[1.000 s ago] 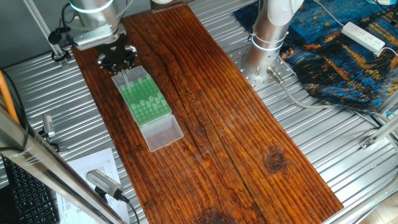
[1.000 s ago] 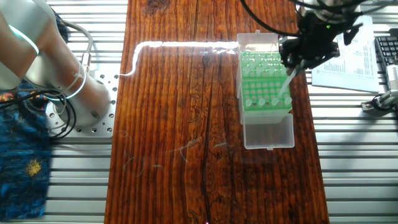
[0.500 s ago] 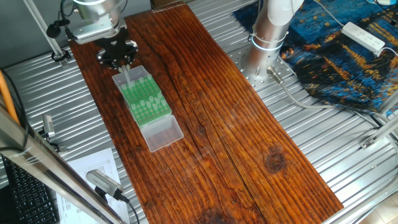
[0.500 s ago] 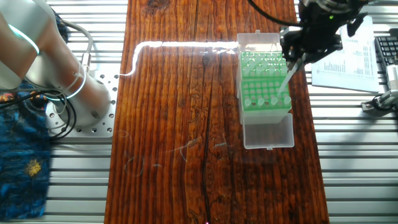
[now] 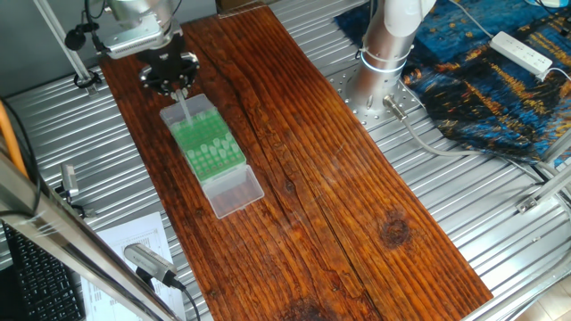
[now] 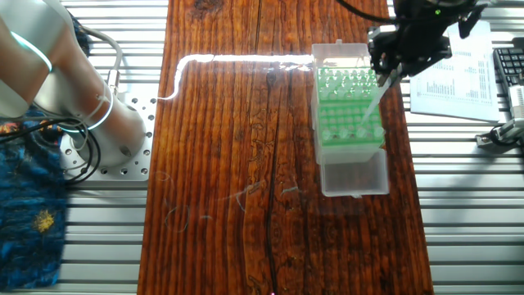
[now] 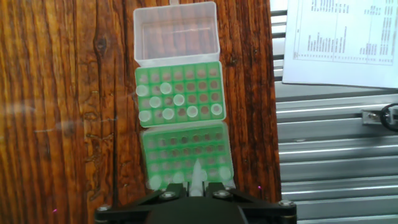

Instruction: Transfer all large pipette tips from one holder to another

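The gripper point(image 7: 198, 186) is clamped on one translucent conical pipette tip point(image 7: 197, 176), now lifted higher above the near green rack point(image 7: 186, 155) than a second ago. About ten round-topped tips point(image 7: 178, 99) (whitish plastic) stand in the far green rack point(image 7: 180, 92) on the wood-grained counter point(image 7: 74, 106).

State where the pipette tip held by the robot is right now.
In the hand view, the held pipette tip sits in the jaws at bottom centre, above the near green rack.

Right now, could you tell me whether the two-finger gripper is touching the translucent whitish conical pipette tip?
Touching: the hand view shows the gripper clamped around the pipette tip.
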Robot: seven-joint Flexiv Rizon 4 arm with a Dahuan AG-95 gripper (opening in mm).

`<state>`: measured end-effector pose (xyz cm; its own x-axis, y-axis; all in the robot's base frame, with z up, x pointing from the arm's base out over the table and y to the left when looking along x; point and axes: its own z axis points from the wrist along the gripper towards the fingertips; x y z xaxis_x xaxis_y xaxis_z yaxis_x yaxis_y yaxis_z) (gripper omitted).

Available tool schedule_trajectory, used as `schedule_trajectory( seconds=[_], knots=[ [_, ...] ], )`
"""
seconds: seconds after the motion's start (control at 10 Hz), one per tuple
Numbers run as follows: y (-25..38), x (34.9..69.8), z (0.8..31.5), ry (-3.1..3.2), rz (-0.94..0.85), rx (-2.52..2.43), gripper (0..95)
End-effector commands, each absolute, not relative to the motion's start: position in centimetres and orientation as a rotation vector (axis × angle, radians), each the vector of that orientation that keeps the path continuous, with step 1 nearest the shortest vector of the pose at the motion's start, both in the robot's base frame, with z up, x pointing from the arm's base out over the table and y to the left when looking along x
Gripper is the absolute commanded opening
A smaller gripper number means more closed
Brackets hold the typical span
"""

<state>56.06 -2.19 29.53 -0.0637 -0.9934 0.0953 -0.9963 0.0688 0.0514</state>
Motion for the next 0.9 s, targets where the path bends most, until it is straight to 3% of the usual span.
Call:
schedule_trajectory(
  seconds=[0.1,0.9],
  knots=[
    [-2.1,55.9,29.9,-2.233,0.034,2.062,0.0],
    [3.0,57.7,33.1,-2.516,-0.045,1.803,0.0]
  ],
)
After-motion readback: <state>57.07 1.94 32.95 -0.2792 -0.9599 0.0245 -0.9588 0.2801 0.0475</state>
